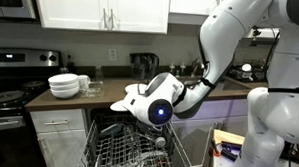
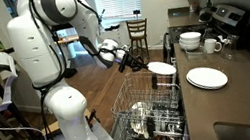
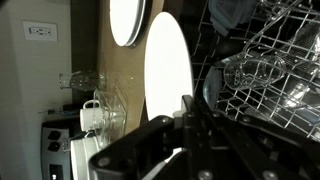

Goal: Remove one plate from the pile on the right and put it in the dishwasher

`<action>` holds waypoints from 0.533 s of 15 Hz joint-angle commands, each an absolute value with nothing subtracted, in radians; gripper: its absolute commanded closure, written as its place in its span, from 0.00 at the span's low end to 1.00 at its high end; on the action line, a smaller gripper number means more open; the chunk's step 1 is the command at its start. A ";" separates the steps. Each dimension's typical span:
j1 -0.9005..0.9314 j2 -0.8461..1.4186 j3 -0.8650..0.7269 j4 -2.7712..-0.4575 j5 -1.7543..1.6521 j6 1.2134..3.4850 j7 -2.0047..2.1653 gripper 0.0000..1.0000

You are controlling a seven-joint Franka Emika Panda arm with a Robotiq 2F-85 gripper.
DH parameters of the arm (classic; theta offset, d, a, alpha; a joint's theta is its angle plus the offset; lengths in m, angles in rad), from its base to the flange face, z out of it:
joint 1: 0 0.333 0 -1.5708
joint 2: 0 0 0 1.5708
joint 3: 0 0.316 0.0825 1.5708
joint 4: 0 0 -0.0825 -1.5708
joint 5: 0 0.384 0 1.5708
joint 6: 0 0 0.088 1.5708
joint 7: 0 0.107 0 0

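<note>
In the wrist view my gripper (image 3: 186,102) is shut on the rim of a white plate (image 3: 168,65), which is held nearly flat above the dishwasher's wire rack (image 3: 270,75). In an exterior view the gripper (image 2: 146,67) holds the plate (image 2: 162,69) just above the pulled-out rack (image 2: 147,112) of the open dishwasher. The pile (image 2: 207,77) lies on the dark counter to the right of it and shows as a white disc (image 3: 127,20) in the wrist view. In an exterior view the gripper (image 1: 131,104) and the plate's edge (image 1: 118,106) hang over the rack (image 1: 122,149).
A stack of white bowls (image 2: 191,39) and a mug (image 2: 212,45) stand at the back of the counter, the bowls (image 1: 65,85) near the stove (image 1: 10,93). Glassware (image 3: 255,70) sits in the rack. A wooden chair (image 2: 137,30) stands beyond the arm.
</note>
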State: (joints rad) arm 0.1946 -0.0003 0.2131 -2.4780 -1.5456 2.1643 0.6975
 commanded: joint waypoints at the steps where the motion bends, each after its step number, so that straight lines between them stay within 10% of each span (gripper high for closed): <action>1: 0.214 -0.053 0.224 -2.510 -1.545 2.173 0.695 0.98; 8: 0.222 -0.071 0.225 -2.527 -1.528 2.237 0.682 0.98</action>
